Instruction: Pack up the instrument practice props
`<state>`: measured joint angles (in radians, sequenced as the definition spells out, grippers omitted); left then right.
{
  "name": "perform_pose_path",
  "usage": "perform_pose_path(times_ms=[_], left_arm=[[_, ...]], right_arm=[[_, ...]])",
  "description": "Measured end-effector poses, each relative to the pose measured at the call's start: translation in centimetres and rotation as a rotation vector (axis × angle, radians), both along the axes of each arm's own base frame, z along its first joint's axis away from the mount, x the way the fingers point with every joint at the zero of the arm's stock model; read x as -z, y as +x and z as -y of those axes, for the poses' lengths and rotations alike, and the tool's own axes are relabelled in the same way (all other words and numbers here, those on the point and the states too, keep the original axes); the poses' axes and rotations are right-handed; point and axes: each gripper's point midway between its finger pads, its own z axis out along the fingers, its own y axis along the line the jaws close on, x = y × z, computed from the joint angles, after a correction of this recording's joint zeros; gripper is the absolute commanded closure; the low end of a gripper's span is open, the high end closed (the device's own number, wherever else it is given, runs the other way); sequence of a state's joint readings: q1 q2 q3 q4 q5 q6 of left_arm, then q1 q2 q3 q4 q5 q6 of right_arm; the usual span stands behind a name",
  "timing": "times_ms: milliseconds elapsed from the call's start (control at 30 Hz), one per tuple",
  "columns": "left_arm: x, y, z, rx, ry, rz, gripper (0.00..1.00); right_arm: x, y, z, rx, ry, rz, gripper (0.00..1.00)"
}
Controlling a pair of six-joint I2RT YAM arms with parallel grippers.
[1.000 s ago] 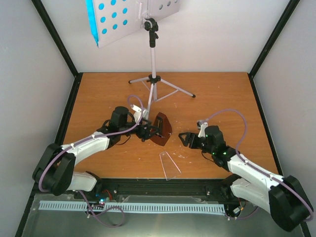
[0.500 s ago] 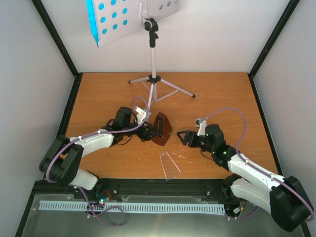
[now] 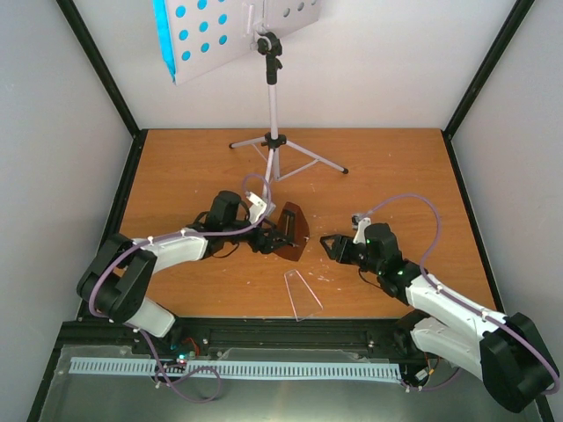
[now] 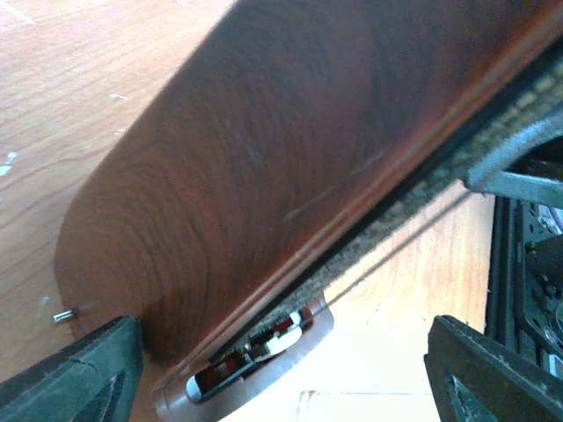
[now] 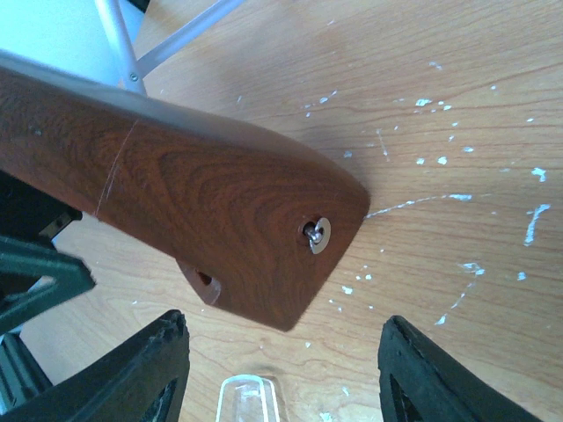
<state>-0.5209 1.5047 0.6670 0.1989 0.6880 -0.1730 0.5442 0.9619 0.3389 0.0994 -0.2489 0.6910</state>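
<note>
Orange table [image 3: 176,167], stand desk [image 3: 211,44] cropped, metronome [image 3: 290,230] perhaps tipped

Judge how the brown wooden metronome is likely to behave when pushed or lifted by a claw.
The metronome looks like solid wood, so it is probably stiff and fairly heavy for its size. Its sides appear smooth, polished and tapering, so a squeeze may slide off. It narrows from a wider base, so a high push would likely tip it.

Upper part of music stand desk [image 3: 209,54] beyond top edge.
</note>
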Motion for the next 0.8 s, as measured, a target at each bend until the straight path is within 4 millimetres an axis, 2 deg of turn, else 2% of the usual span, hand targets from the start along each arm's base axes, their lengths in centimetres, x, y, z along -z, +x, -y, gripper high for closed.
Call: perform_pose_path(times_ms=[267, 433, 500, 633, 700, 800], left_arm=[[-0.1, -2.8, 2.4, 0.097, -0.008, -0.004, 0.11], [-1.0, -2.3, 1.5, 0.009, 0.007, 0.022, 0.08], [-2.2, -1.9, 0.7, -0.063, 0.002, 0.045, 0.07], [-4.7, -1.8, -1.5, -0.206, -0.053, 0.058, 0.08], [-4.5, -2.4, -2.7, -0.275, -0.085, 0.02, 0.07], [-2.7, -3.5, -3.9, -0.336, -0.093, -0.068, 0.07]], right_arm=[[0.2, -0.1, 1.5, 0.064, -0.04, -0.006, 0.41], [0.3, -1.4, 1.7, 0.028, -0.088, -0.008, 0.42], [0.5, -2.6, 0.7, -0.019, -0.143, -0.011, 0.42], [1.5, -5.8, -2.8, -0.163, -0.26, -0.006, 0.42], [2.8, -7.1, -3.7, -0.204, -0.344, -0.003, 0.42], [4.9, -8.5, -4.4, -0.244, -0.463, 0.001, 0.43]])
